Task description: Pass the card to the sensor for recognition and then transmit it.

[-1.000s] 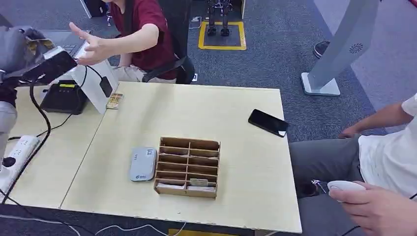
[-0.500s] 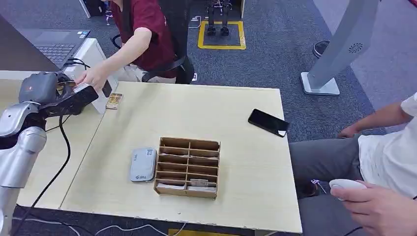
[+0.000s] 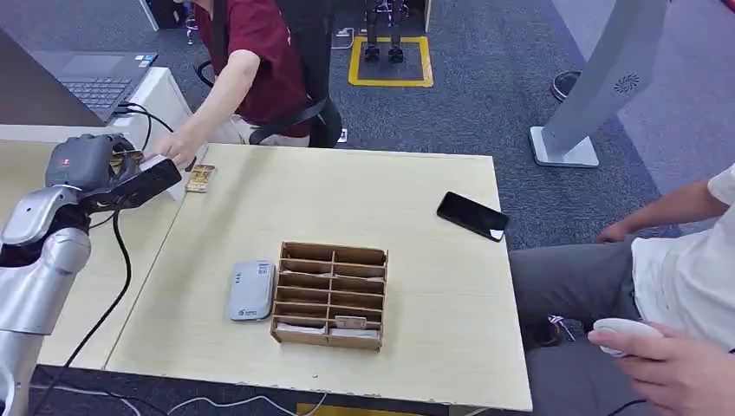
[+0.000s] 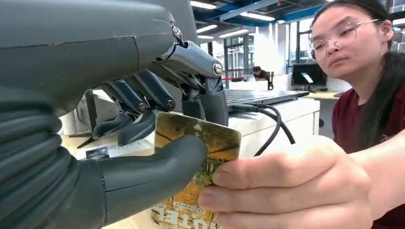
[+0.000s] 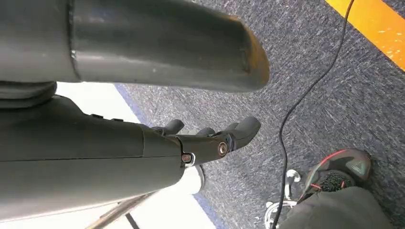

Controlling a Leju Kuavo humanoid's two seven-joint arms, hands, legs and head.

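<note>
My left hand (image 3: 111, 172) hovers over the table's far left corner and pinches a gold card (image 4: 198, 157) between its thumb (image 4: 157, 167) and fingers. A person's hand (image 4: 286, 191) grips the same card from the other side; in the head view that hand (image 3: 178, 149) reaches to mine. The grey card sensor (image 3: 251, 290) lies flat on the table, next to a cardboard divider box (image 3: 330, 295). Beside the table my right hand (image 5: 210, 138) hangs over the carpet, fingers loose and holding nothing.
A second card (image 3: 201, 178) lies near the table's far left edge. A black phone (image 3: 472, 216) lies at the right. A person in red (image 3: 260, 52) sits behind the table. Another person's hand with a white device (image 3: 628, 334) is at the right. A laptop (image 3: 87, 74) stands far left.
My left arm has come down from high at the left to the table corner with the card. The person's hand has lowered and taken hold of the card.
</note>
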